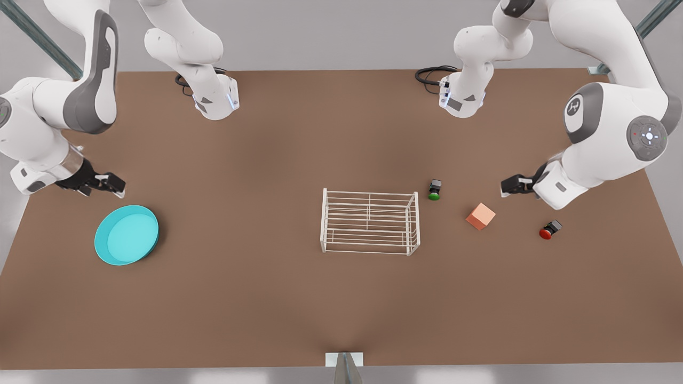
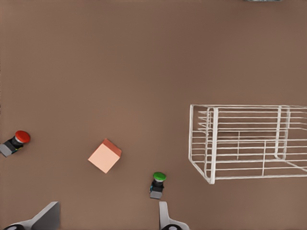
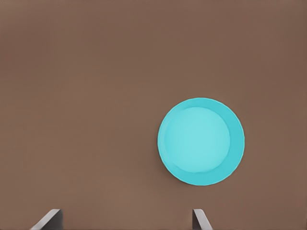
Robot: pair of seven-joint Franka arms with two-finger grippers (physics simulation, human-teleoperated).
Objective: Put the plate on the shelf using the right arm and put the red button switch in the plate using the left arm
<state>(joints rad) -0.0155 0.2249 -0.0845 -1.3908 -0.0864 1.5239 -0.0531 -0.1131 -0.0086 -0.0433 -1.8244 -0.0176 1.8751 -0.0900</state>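
Both grippers are held spread wide, empty, above the table [image 1: 267, 298]. Right gripper [image 1: 109, 184]: plate [image 1: 127, 234] lies flat just below it. Left gripper [image 1: 511, 185]: red button switch [image 1: 549, 230] sits near it, orange cube [image 1: 481, 216] between them and shelf [image 1: 370, 221].

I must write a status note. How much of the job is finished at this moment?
Nothing is done yet. The plate lies on the table, apart from the shelf, which holds nothing. The right hand hovers open beside the plate; the left hand hovers open near the red button switch. Both placements remain.
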